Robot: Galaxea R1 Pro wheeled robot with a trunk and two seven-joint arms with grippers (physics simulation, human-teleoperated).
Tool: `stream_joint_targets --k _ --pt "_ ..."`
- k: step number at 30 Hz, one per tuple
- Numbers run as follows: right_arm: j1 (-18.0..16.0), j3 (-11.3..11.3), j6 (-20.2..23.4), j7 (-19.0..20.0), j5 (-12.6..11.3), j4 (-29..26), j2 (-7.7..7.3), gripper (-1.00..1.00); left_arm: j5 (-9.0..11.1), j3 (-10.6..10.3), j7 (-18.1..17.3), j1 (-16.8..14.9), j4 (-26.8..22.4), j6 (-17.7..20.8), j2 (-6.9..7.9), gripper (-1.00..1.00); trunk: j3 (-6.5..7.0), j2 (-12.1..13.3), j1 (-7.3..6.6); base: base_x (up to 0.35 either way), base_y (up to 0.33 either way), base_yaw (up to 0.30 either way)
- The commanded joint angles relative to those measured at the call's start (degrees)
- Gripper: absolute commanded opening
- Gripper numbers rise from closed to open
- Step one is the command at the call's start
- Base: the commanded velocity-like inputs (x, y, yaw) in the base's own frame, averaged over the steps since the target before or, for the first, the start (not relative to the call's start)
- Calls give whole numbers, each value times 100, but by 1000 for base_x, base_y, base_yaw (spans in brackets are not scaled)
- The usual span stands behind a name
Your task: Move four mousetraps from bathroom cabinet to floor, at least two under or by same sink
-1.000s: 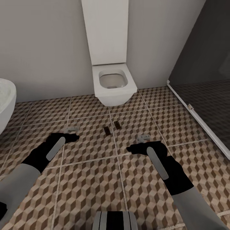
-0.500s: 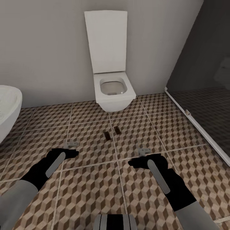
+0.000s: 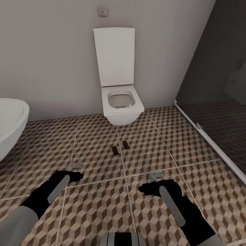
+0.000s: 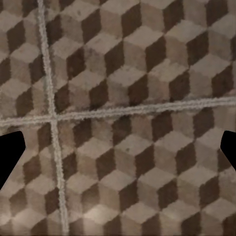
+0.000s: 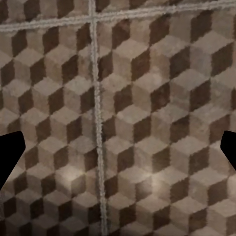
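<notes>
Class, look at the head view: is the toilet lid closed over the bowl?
No. The toilet lid stands upright against the wall, leaving the bowl open.

A plain grey wall (image 3: 51,61) is seen at the back, with a white wall-hung toilet (image 3: 122,108) mounted on it, lid raised, and a small square plate (image 3: 102,11) above. The floor (image 3: 95,212) is tiled in a brown, beige and cream cube pattern with pale grout. A white basin (image 3: 10,124) is seen at one side and a dark glass shower enclosure (image 3: 218,82) at the other.
</notes>
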Motion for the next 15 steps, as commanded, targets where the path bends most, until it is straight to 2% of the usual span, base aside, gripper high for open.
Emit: stream_joint_targets --k 1,8,15 --pt "-3 13 10 -60 -57 -6 -5 100 59 -24 56 -4 -8 6 7 100 19 0 -3 0 0 0" --pt "242 14 -303 -58 -58 129 -17 100 54 -39 94 149 81 -12 -34 100 174 9 -21 0 0 0" --pt "328 25 -553 -51 -57 446 -15 100 53 -41 105 369 240 -145 -49 100 329 18 -39 0 0 0"
